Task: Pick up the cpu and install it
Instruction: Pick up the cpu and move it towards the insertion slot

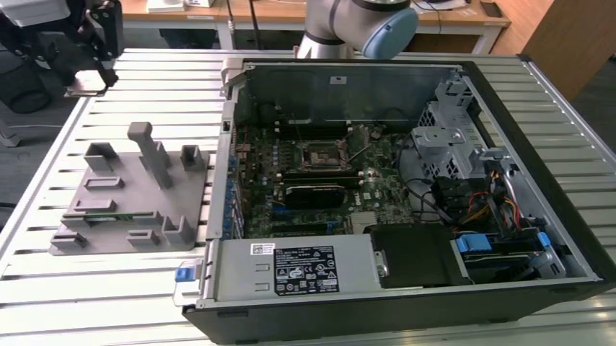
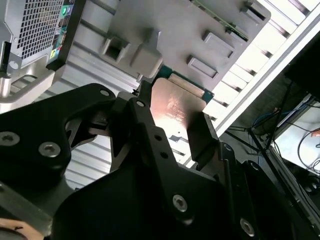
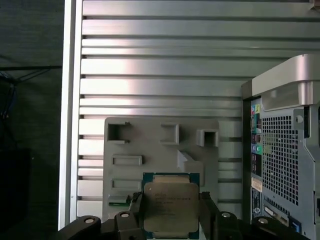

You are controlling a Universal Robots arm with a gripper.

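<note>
The cpu (image 3: pixel 170 206), a small square chip with a silvery top, is clamped by two opposite edges between my gripper's (image 3: pixel 171 212) black fingers (image 3: pixel 207 210). In the second wrist view the cpu (image 2: pixel 176 105) shows its pale face between the gripper's (image 2: pixel 172 120) pads. In the exterior view the gripper (image 1: pixel 89 76) hangs in the air over the table's far corner on that view's left, with the cpu (image 1: pixel 86 81) under it. The cpu touches nothing else. The dark cpu socket (image 1: pixel 322 153) lies in the middle of the motherboard.
A grey fixture (image 1: pixel 130 194) with upright posts sits on the slatted metal table (image 1: pixel 115 288), left of the open computer case (image 1: pixel 405 180) in the exterior view. Drive cages and cables fill the case's right side. The arm's base (image 1: pixel 347 29) stands behind the case.
</note>
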